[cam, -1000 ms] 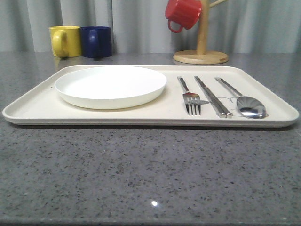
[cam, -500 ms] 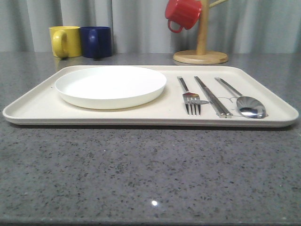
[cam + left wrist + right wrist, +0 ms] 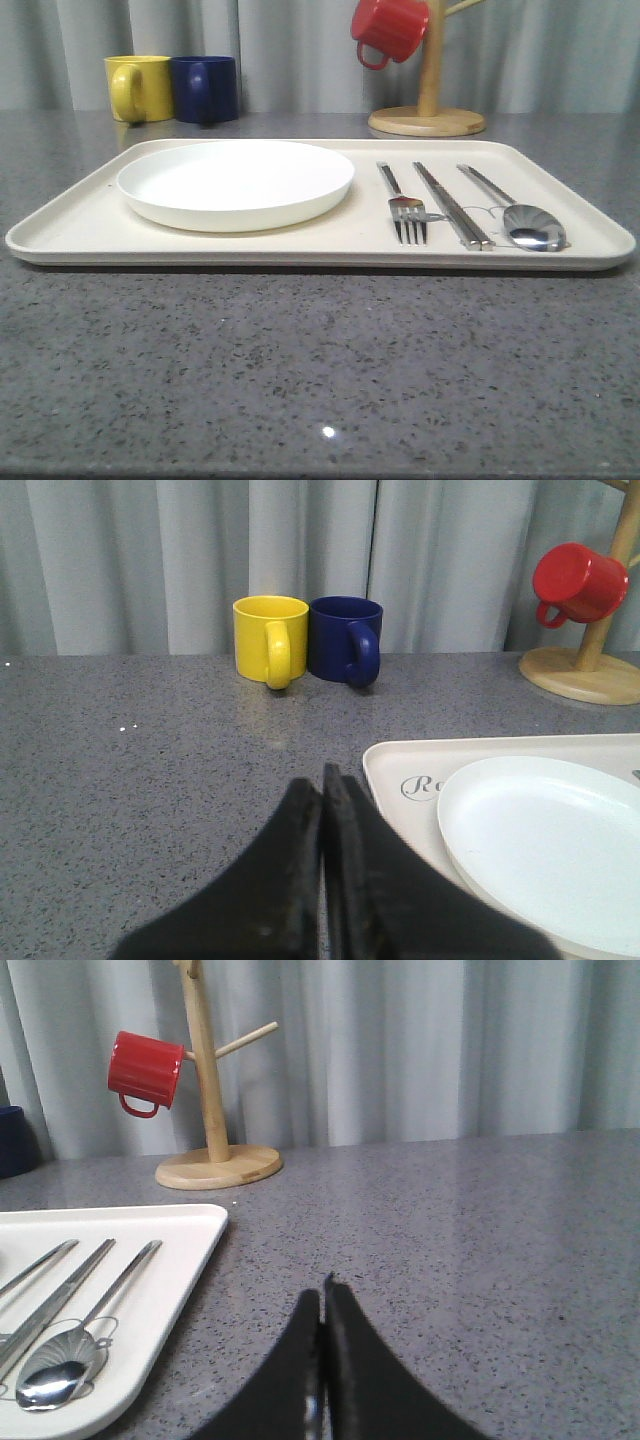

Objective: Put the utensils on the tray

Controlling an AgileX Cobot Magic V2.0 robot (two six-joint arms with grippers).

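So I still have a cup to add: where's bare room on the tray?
Free: the tray's front strip before the white plate, and the narrow lane between plate and fork. Crowded: the right end, where fork, chopsticks and spoon lie side by side.

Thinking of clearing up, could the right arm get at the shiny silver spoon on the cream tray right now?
Probably yes: the shiny silver spoon lies uncovered at the cream tray's near edge beside the shut right gripper.
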